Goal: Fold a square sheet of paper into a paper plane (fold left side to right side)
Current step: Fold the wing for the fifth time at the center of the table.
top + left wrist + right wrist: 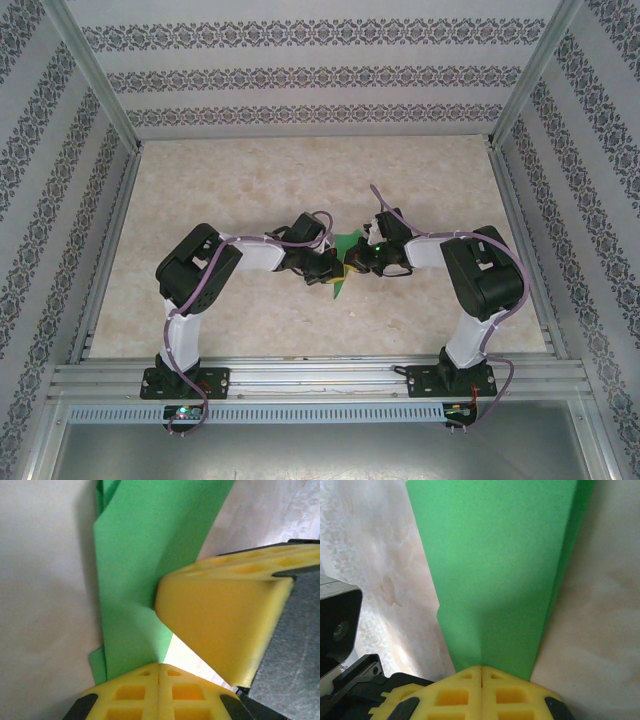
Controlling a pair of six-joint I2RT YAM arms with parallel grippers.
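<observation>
The square sheet of paper (pixel 339 288), bright green, lies on the table folded into a long, narrow, layered wedge. It runs away from the fingertips in both wrist views (pixel 135 555) (pixel 495 570). My left gripper (pixel 334 268) (pixel 159 666) is shut, with its yellow tips set down on the near end of the paper. From the opposite side my right gripper (pixel 359 262) (pixel 481 669) is also shut, its tips on the paper where a faint crease starts. The right gripper's yellow fingers (pixel 225 620) lie across the paper's edge, close to the left tips.
The beige marbled tabletop (pixel 250 190) is boxed in by aluminium rails (pixel 300 375) and patterned walls. Both arms bend inward and meet at the table's centre. A black part of the left arm (pixel 340 625) sits close beside the right gripper.
</observation>
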